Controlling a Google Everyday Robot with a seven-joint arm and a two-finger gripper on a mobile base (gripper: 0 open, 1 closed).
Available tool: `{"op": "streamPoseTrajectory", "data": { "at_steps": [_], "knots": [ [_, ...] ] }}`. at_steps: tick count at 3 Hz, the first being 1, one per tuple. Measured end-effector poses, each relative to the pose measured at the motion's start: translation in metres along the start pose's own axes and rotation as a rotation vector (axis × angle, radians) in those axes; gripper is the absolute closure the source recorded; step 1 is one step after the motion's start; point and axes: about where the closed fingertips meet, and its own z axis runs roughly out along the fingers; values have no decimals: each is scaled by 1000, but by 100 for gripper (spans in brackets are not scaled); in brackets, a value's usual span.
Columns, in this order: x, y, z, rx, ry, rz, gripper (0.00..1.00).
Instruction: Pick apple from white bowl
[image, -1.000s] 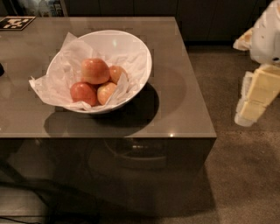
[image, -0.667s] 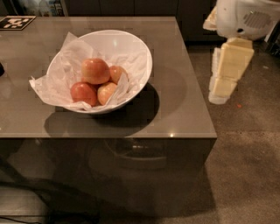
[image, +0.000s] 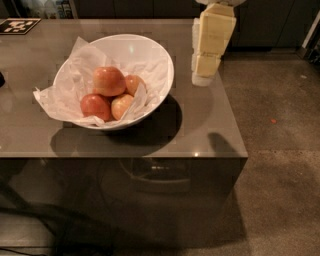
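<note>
The apple (image: 109, 81), the largest one, pinkish-red with a yellowish blush, lies on top of three other apples in the white bowl (image: 165, 62). The bowl is lined with crumpled white paper (image: 55, 97) and stands midway across the visible part of a grey table (image: 210, 125). A darker red apple (image: 95, 106) and a small pale apple (image: 121, 105) lie in front of it, and a fourth apple (image: 134, 83) lies to its right. My cream-coloured gripper (image: 204, 75) hangs above the table just right of the bowl, apart from it and empty.
A black-and-white marker tag (image: 18, 25) lies at the table's far left corner. The table's right edge (image: 235, 115) drops to a speckled brown floor (image: 280, 150). Dark cabinets stand behind the table.
My gripper has moved left from beyond the table's right edge to over the table, close beside the bowl. The bowl and apples have not moved.
</note>
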Motion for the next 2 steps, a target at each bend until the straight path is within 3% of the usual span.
{"op": "streamPoseTrajectory", "data": {
  "at_steps": [1, 2],
  "knots": [
    [-5, -5, -3, 28, -16, -3, 0],
    [-24, -25, 8, 35, -91, -24, 0]
  ]
}}
